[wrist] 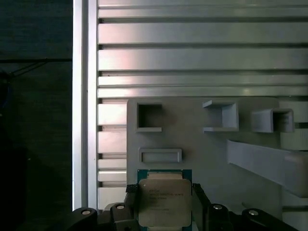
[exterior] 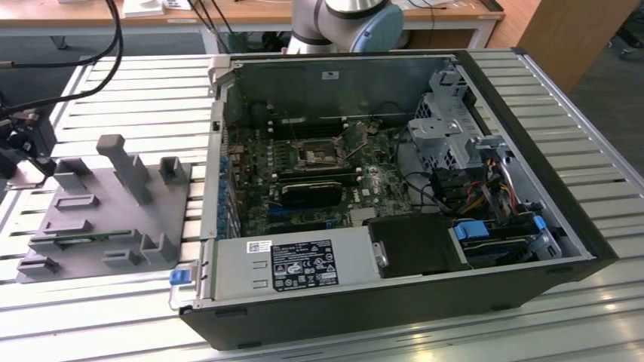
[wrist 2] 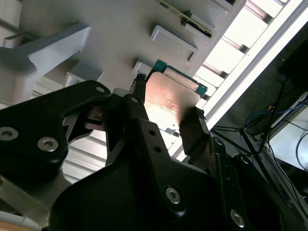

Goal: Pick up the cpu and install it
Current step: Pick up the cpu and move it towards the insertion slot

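In both wrist views the cpu, a flat square chip with a silvery top plate and green rim, sits between my two black fingers. My gripper is shut on the cpu, one finger on each of two opposite edges. The chip hangs just over the edge of the grey tray, beside its small rectangular pockets. In the exterior view the tray lies at the left, and the motherboard's square metal-framed socket is inside the open computer case.
The open computer case lies on its side on the slatted metal table, with a power supply at its front and a drive cage at the exterior view's right. Upright grey posts rise from the tray. Cables hang at the exterior view's left.
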You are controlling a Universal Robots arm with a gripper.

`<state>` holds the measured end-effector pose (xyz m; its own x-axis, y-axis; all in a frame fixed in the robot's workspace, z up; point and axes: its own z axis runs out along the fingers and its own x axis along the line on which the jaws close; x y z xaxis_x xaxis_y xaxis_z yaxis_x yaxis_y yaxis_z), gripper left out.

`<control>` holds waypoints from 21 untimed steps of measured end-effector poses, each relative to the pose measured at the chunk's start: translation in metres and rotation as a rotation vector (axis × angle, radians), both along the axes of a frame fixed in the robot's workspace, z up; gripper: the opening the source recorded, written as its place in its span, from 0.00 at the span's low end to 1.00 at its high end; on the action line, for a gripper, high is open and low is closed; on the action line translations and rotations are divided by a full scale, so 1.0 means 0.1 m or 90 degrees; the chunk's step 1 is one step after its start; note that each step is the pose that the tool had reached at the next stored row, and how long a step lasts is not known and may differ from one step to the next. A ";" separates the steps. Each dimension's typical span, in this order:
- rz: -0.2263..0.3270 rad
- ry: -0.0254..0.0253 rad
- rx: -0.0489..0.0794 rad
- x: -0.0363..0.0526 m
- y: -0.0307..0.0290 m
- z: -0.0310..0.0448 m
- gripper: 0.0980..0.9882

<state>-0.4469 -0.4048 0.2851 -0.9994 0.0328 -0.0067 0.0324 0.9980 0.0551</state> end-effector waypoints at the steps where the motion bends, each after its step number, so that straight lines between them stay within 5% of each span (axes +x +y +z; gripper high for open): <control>1: 0.000 0.0000 0.000 0.000 0.000 0.026 0.49; 14: 0.000 0.0001 0.000 0.000 0.006 0.331 0.49; 15: 0.000 0.0001 0.000 0.000 0.009 0.434 0.49; 21: 0.000 0.0000 0.000 0.000 0.013 0.579 0.49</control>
<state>-0.4469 -0.4035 0.3430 -0.9994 0.0328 -0.0067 0.0324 0.9980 0.0551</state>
